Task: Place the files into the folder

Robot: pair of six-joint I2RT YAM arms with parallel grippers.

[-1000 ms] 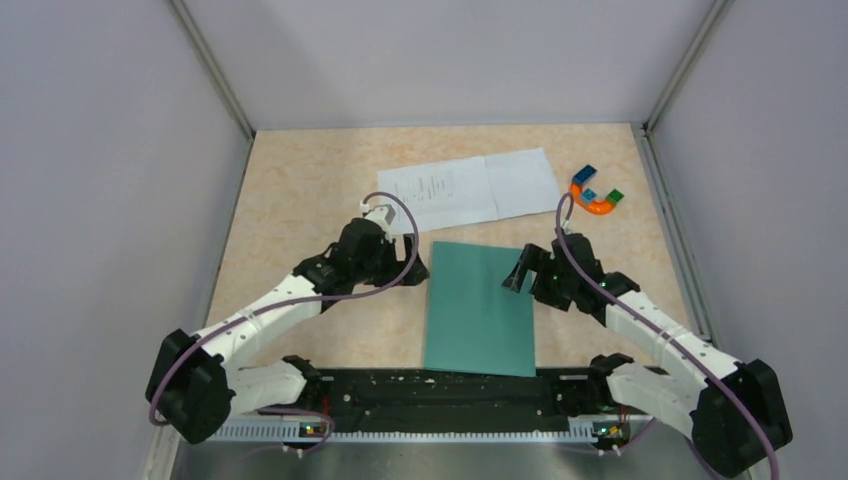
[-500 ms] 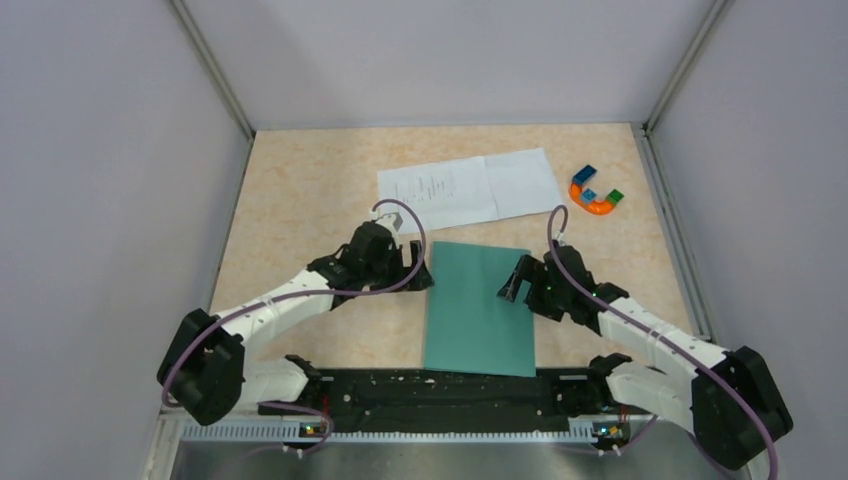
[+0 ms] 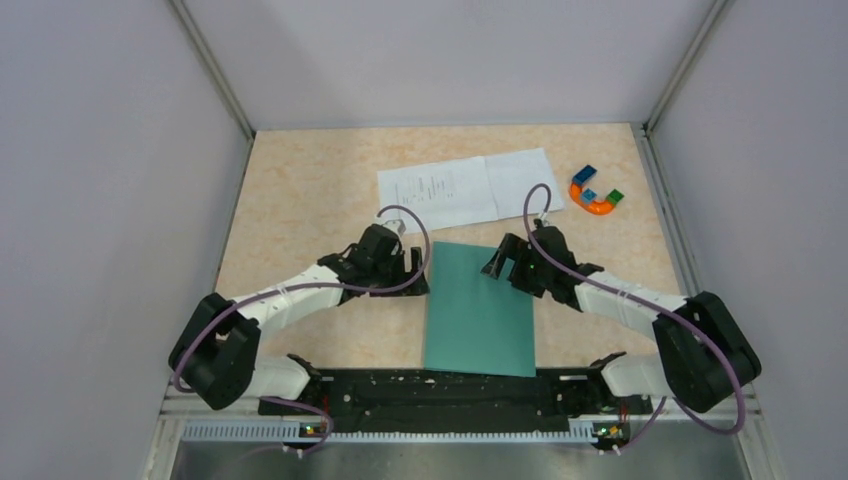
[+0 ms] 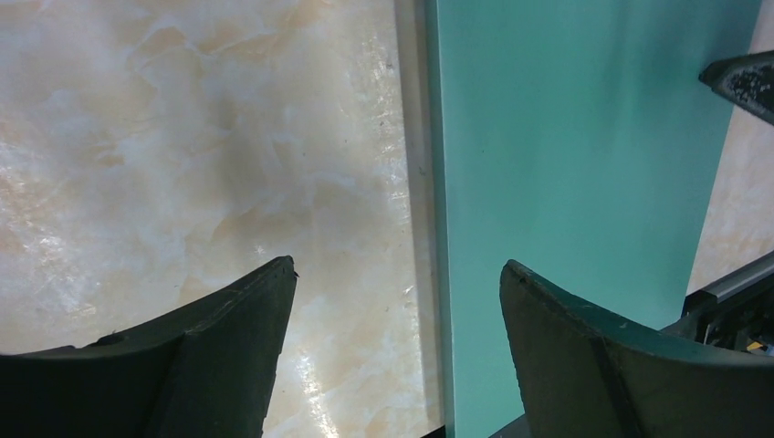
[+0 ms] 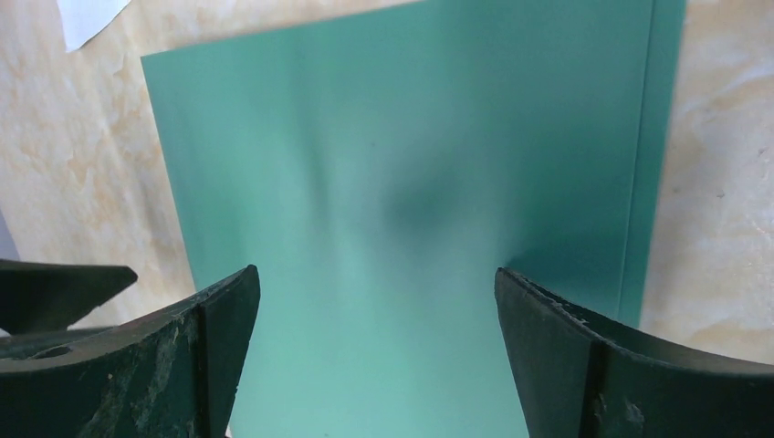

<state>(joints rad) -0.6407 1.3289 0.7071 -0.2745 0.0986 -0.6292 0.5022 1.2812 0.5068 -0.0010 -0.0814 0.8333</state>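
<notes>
The teal-green folder (image 3: 478, 310) lies closed and flat on the table's near middle. It also shows in the left wrist view (image 4: 584, 182) and the right wrist view (image 5: 411, 210). Two white files lie side by side behind it: one with printed text (image 3: 435, 194), one nearly blank (image 3: 521, 182). My left gripper (image 3: 420, 274) is open and empty, low at the folder's left edge, its jaws straddling that edge (image 4: 399, 274). My right gripper (image 3: 500, 266) is open and empty, low over the folder's far right part (image 5: 376, 278).
A small multicoloured horseshoe toy (image 3: 596, 191) lies at the back right. Grey walls enclose the table on three sides. The black base rail (image 3: 440, 388) runs along the near edge, just below the folder.
The left gripper has come down at the folder's left edge, the right moved left and farther over the cover. Folder and files have not moved.
</notes>
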